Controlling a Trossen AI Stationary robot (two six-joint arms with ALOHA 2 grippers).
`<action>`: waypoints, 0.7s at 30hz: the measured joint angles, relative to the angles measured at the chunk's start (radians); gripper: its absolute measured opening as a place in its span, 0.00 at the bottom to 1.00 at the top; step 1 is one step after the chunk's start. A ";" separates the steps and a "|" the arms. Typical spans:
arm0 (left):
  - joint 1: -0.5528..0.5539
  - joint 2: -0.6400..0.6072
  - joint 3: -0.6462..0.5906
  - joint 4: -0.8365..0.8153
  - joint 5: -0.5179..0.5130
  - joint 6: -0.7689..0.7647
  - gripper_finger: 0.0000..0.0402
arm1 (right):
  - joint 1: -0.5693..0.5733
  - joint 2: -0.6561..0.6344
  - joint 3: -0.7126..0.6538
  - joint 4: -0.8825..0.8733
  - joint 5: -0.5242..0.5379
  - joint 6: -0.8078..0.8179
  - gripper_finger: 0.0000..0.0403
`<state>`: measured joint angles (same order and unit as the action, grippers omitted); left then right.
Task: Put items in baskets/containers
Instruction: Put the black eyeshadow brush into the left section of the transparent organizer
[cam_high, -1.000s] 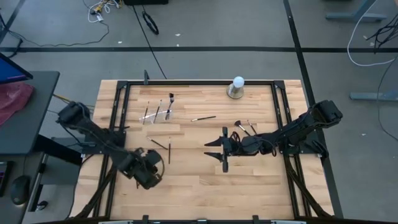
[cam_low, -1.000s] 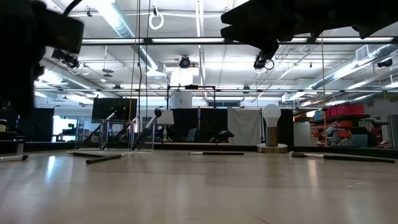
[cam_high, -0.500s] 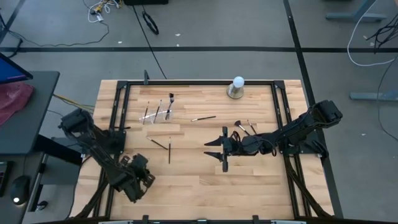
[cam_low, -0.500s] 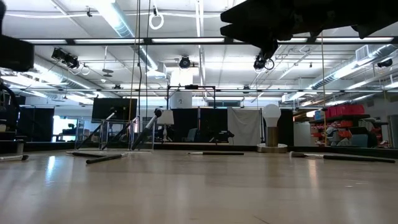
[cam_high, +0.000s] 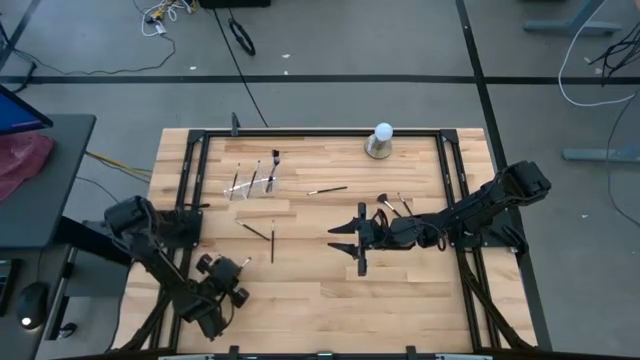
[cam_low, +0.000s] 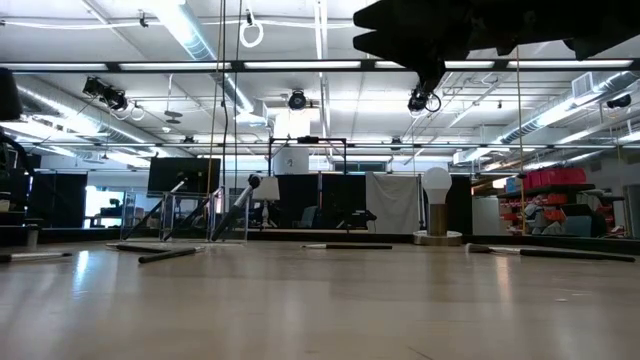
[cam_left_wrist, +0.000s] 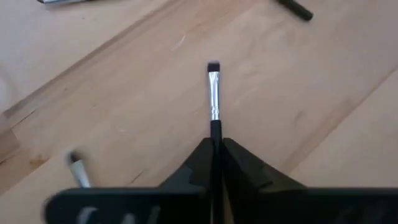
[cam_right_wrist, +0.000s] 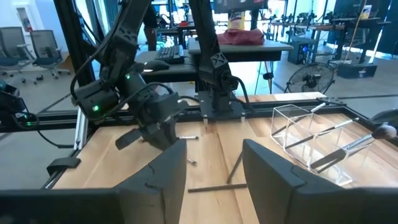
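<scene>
Wooden table (cam_high: 320, 300): left gripper (cam_left_wrist: 214, 149) at lower left of overhead frame, pinching brush (cam_left_wrist: 213, 93) for carrying to clear holder (cam_high: 252, 180), upper left. Right gripper (cam_high: 345, 240) idling centre, fingers spread.

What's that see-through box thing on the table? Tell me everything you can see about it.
The clear holder looks like thin transparent plastic, a small open-topped box with inner dividers. It stands upright on the wooden table, toward its far left part, away from both arms. A few dark-handled brushes with silver ferrules lean in it at a slant, tips poking above the rim. Neither gripper touches it.
</scene>
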<state>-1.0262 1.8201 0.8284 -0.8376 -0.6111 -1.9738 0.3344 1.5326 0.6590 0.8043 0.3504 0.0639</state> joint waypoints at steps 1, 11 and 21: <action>-0.006 0.005 0.000 -0.001 -0.004 -0.006 0.04 | 0.000 0.000 0.000 0.000 0.000 0.000 0.39; -0.033 0.017 -0.005 0.054 -0.111 -0.057 0.02 | 0.000 0.000 0.000 0.002 0.000 0.000 0.39; -0.030 -0.013 -0.006 0.173 -0.337 -0.018 0.00 | 0.000 0.000 0.000 -0.004 -0.001 0.001 0.39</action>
<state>-1.0562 1.8073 0.8219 -0.6642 -0.9486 -1.9921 0.3344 1.5326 0.6590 0.8004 0.3497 0.0650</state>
